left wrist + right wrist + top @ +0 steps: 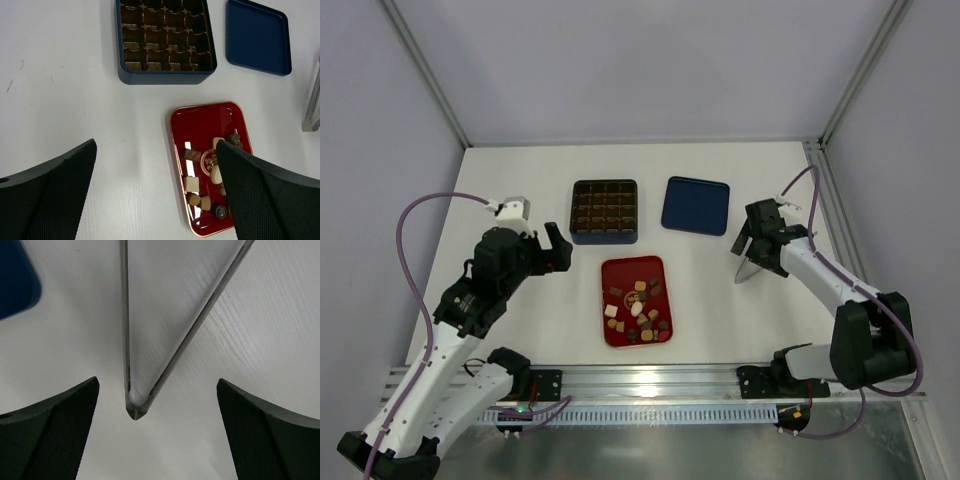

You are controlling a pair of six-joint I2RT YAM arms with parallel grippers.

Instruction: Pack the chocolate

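The chocolate point(638, 305) is several small brown, tan and cream pieces lying loose in the near half of a flat red tray point(632, 268). In the left wrist view the pieces point(192, 184) lie on the tray point(200, 122), partly hidden by my right finger. My left gripper point(557, 248) is open and empty, above the table left of the tray; it also shows in the left wrist view point(156, 145). My right gripper point(757, 250) is open and empty, just above metal tongs point(750, 270). In the right wrist view the gripper point(157, 440) hangs over the tongs' hinge end point(135, 410).
A dark blue box with an empty brown grid insert point(605, 211) stands behind the tray, also in the left wrist view point(165, 40). Its blue lid point(696, 204) lies to its right, also in the left wrist view point(257, 35). A metal frame rail runs along the near edge.
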